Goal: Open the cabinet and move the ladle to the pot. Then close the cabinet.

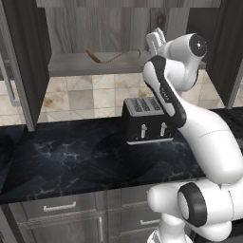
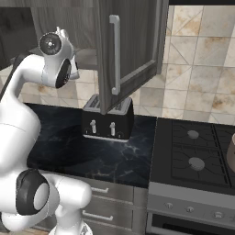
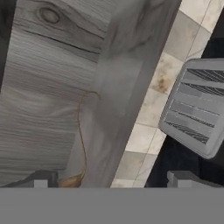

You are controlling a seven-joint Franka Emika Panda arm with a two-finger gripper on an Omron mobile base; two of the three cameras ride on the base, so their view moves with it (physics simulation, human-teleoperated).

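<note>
The cabinet (image 1: pixel 109 23) stands open, both doors swung out; its right door (image 2: pixel 131 50) hangs above the toaster. The ladle (image 1: pixel 110 56) lies on the pale shelf, brown bowl to the left, thin handle curving right. In the hand view the ladle (image 3: pixel 80 131) runs down to its bowl beside my left fingertip (image 3: pixel 41 179). My gripper (image 3: pixel 113 181) is open over the shelf's front edge, holding nothing. In the left base view the gripper (image 1: pixel 157 37) sits at the shelf's right part, right of the ladle. A sliver of the pot (image 2: pixel 231 156) shows on the stove at the right edge.
A dark toaster (image 1: pixel 144 118) stands on the black marble counter (image 1: pixel 71 156) below the cabinet. The stove (image 2: pixel 197 151) lies to the right of the counter. Drawer units (image 1: pixel 59 206) run under the counter. The open left door (image 1: pixel 23 61) juts out at the left.
</note>
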